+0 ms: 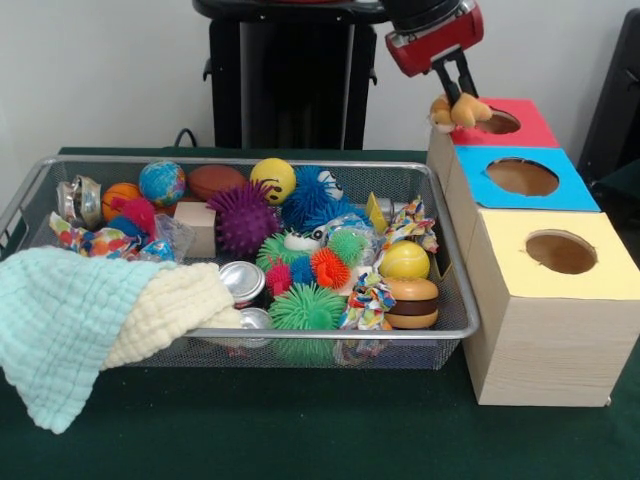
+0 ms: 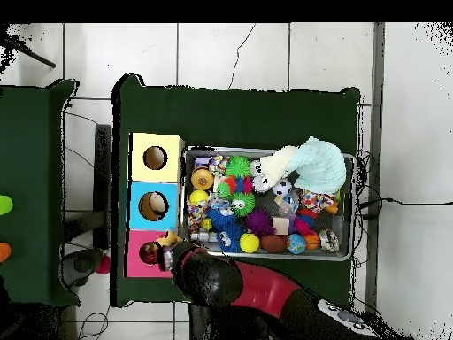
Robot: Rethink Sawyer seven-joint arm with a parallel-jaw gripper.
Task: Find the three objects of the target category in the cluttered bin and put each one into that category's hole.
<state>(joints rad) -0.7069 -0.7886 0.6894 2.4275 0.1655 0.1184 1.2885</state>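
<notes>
While the wire-mesh basket sits left of the boxes, crowded with balls and cloths, the arm reaches down at the far end of the box row, its gripper clenched on a pale yellow-tan soft toy at the near-left rim of the red-topped box's hole.

table (green cloth) | wire basket | three wooden boxes

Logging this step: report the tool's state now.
Tool: shut on the tan toy, at the edge of the red box's hole.
</notes>
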